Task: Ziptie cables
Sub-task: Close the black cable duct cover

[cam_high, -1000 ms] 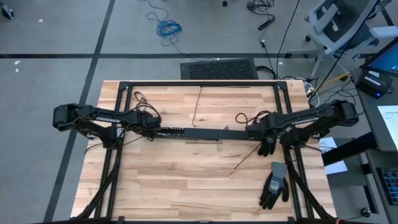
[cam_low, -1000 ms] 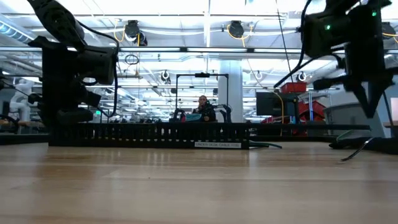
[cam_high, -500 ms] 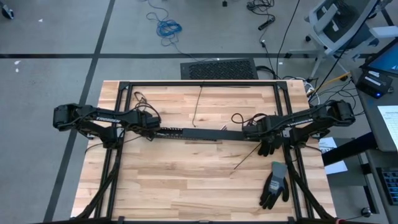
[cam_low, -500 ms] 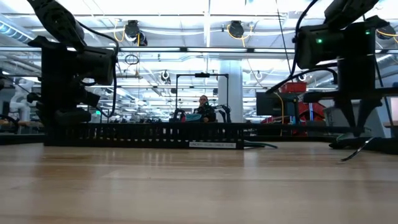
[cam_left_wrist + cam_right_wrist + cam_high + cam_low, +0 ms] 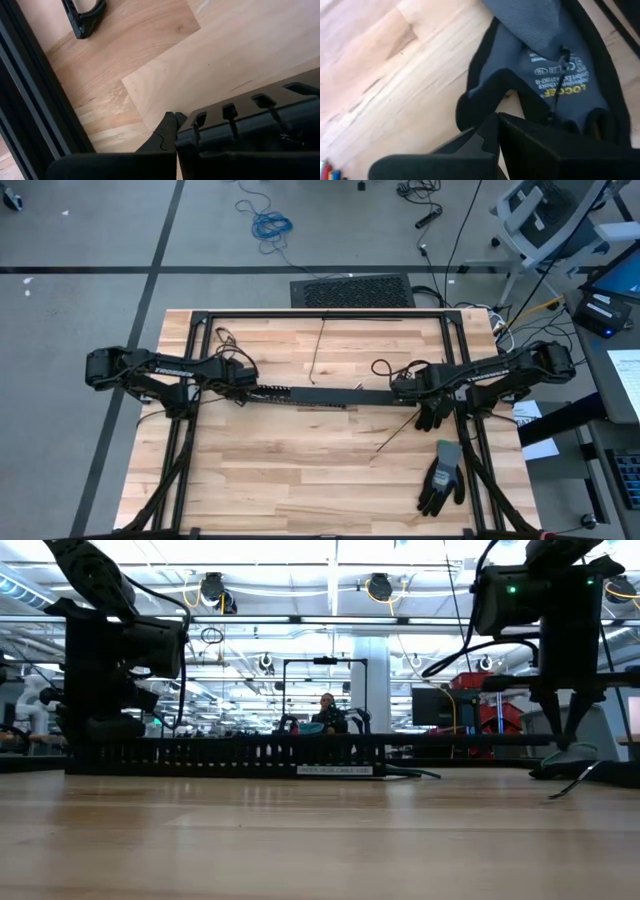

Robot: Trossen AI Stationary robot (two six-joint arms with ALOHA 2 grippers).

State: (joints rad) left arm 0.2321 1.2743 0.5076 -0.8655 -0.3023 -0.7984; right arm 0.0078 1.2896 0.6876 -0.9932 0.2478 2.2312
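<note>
left gripper [image 5: 252, 391] clenched at the 9 o'clock end of the black comb rail [image 5: 320, 395], possibly pinching it; right gripper [image 5: 397, 391] clenched, empty, at the 3 o'clock end above a glove [image 5: 540, 65]. cables [image 5: 329, 175] barely visible, only coloured tips in the right wrist view. risk: right gripper snags the glove, or the rail skids.

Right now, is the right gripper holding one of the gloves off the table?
No, the right gripper is shut and empty above the grey glove, which lies flat on the table.
</note>
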